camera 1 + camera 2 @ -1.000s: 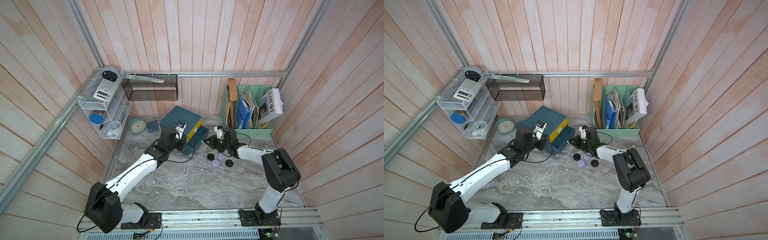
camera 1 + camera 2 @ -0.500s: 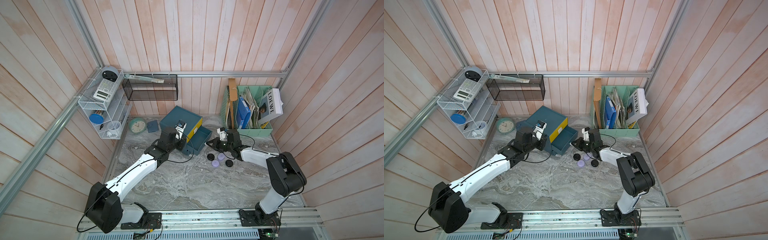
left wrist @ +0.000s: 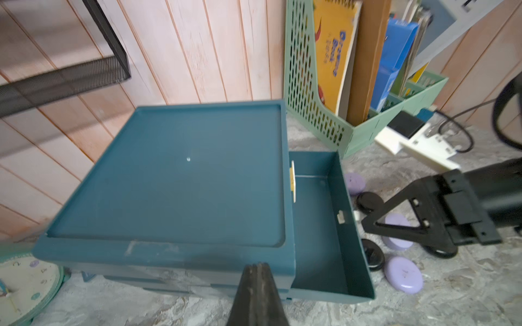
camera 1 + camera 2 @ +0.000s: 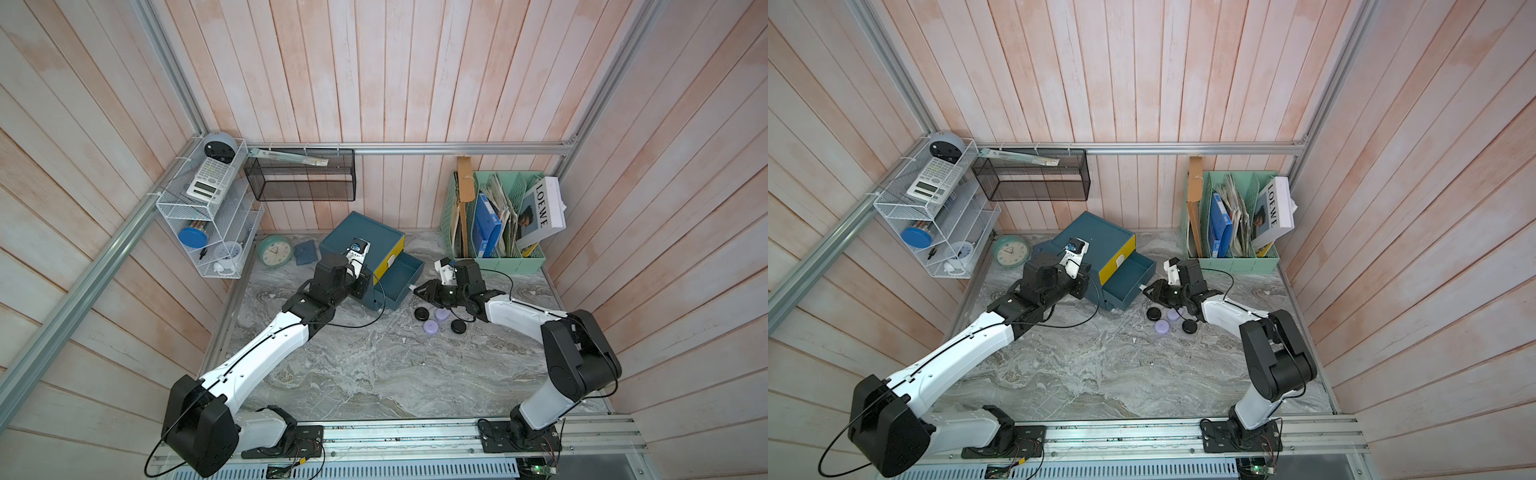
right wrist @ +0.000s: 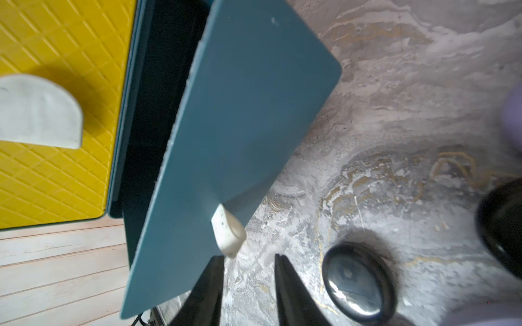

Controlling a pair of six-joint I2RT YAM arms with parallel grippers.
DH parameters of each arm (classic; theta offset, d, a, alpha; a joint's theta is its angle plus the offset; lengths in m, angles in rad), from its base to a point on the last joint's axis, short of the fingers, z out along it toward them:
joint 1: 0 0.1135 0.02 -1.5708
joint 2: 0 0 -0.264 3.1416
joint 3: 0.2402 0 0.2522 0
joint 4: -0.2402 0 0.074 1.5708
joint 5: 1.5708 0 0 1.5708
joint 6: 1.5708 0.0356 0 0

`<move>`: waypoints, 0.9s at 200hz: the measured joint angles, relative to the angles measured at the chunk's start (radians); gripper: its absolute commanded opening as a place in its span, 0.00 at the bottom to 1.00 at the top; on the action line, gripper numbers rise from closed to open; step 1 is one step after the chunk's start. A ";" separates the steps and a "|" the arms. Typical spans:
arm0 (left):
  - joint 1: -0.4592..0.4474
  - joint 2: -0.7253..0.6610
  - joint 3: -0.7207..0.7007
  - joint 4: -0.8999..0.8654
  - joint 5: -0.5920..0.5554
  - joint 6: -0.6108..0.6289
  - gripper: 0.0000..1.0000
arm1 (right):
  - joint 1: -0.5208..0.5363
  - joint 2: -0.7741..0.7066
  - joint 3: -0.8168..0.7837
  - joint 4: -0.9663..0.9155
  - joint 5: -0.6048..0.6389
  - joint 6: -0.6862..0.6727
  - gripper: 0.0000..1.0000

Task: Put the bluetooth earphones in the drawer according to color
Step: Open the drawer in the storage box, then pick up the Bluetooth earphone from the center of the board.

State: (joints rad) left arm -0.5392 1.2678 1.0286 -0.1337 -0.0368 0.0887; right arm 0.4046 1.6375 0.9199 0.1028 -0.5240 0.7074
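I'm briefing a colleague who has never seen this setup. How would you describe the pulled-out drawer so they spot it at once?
Near the back wall, left of the mint-green file rack, a dark teal cabinet stands on the marble table. The drawer sits directly under the cabinet's yellow front. It alone is slid out, its teal inside bare.

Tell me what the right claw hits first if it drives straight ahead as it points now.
Most likely the white handle of the pulled-out teal drawer: it sits just ahead of the open right claw, slightly off centre.
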 measured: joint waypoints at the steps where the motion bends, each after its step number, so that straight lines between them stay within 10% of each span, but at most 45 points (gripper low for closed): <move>1: 0.000 -0.004 -0.001 0.001 0.003 0.002 0.04 | 0.000 -0.002 0.000 -0.004 0.002 0.000 0.44; 69: -0.076 -0.060 -0.018 0.026 0.063 0.089 0.82 | -0.018 -0.047 0.050 -0.214 0.118 -0.146 0.66; 180: -0.204 -0.044 -0.065 0.047 0.118 0.132 0.88 | -0.058 0.051 0.278 -0.546 0.349 -0.326 0.73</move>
State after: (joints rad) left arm -0.7433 1.2236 0.9634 -0.0872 0.0811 0.2203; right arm 0.3462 1.6890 1.1976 -0.4427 -0.1745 0.3817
